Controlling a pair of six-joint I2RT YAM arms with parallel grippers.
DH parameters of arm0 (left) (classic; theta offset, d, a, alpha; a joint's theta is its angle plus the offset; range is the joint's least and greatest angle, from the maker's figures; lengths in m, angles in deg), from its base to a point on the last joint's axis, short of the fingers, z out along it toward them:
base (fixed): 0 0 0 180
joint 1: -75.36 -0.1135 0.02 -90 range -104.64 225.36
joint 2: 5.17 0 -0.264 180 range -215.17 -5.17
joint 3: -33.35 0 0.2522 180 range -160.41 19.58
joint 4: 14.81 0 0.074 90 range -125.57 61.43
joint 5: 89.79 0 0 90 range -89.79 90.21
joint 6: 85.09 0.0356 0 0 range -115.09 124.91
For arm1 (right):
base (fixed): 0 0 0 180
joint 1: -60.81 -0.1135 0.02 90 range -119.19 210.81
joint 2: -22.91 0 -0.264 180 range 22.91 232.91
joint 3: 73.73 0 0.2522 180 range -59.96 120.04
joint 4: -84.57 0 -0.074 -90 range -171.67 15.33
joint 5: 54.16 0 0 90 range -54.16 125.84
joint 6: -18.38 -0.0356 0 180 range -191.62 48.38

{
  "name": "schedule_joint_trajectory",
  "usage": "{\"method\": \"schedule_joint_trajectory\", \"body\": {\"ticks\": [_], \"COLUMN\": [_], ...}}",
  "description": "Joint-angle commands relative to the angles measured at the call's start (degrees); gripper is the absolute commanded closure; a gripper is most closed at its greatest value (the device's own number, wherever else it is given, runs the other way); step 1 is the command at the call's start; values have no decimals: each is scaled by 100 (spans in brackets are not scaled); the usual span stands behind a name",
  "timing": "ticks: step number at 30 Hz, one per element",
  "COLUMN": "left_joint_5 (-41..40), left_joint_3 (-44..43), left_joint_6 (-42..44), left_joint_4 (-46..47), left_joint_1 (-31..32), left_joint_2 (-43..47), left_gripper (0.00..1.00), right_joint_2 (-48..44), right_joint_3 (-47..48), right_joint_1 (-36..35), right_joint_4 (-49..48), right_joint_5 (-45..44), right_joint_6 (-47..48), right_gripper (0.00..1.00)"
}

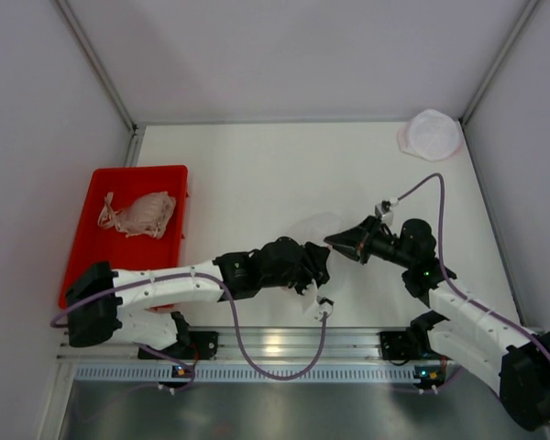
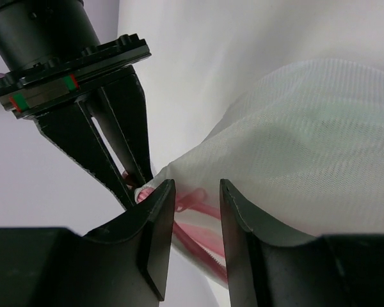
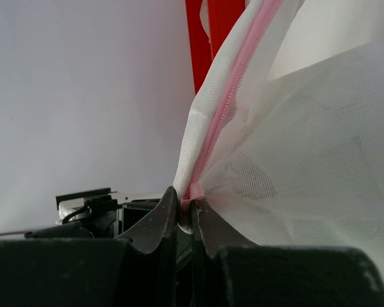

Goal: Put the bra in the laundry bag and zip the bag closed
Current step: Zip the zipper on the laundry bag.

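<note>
The white mesh laundry bag [image 1: 317, 229] hangs between my two grippers at the table's middle. My right gripper [image 1: 333, 241] is shut on the bag's edge at the end of its pink zipper [image 3: 227, 109]; the pinch shows in the right wrist view [image 3: 187, 195]. My left gripper [image 2: 196, 185] is open, its jaws on either side of the pink zipper tape [image 2: 201, 214] without touching it, right next to the right gripper's fingers [image 2: 125, 144]. The bra [image 1: 139, 213], pale pink, lies bunched in the red bin [image 1: 96, 252] at the left, far from both grippers.
A round white mesh item [image 1: 431, 135] lies at the table's far right corner. The red bin's wall also shows behind the bag in the right wrist view [image 3: 197, 38]. White enclosure walls stand around the table.
</note>
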Motion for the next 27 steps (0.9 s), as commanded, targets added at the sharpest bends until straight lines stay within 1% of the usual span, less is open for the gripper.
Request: {"method": "schedule_joint_trajectory", "body": {"ticks": [1,3,6,8,9,10,13,17,18,19,22,25,27], "left_joint_5": [-520,-451,-292,-283,-301,-318,-450,-652,-687,-722,-819,-626,-529], "left_joint_3": [333,508,597,563,432,335,-8,79,35,-17,-44,140,272], "left_joint_6": [526,623,589,291,142,-242,-982,-1370,-1545,-1878,-2302,-2242,-2127], "left_joint_4": [1083,1260,1260,1208,946,761,208,171,118,-135,-234,-234,-164], "left_joint_1": [-86,-86,-86,-86,-86,-86,-86,-77,-77,-77,-77,-77,-42], "left_joint_2": [191,297,552,675,702,720,746,869,869,852,921,1123,1211], "left_gripper": [60,60,60,60,60,60,60,60,60,60,60,59,58], "right_joint_2": [-32,-23,-32,-41,-41,-23,3,3,-32,-76,-278,-401,-375], "right_joint_3": [134,125,72,20,-16,-51,-165,-279,-280,-288,-367,-411,-411], "right_joint_1": [-166,-166,-139,-122,-70,-52,45,159,151,159,159,160,168], "right_joint_4": [-237,-210,-87,44,97,98,133,10,123,202,588,783,731], "right_joint_5": [771,771,745,710,701,727,771,999,1069,1105,1123,1035,1017], "right_joint_6": [-149,-88,53,149,167,185,299,343,422,466,633,721,660], "right_gripper": [100,100,100,100,100,100,100,100,100,100,100,100,100]}}
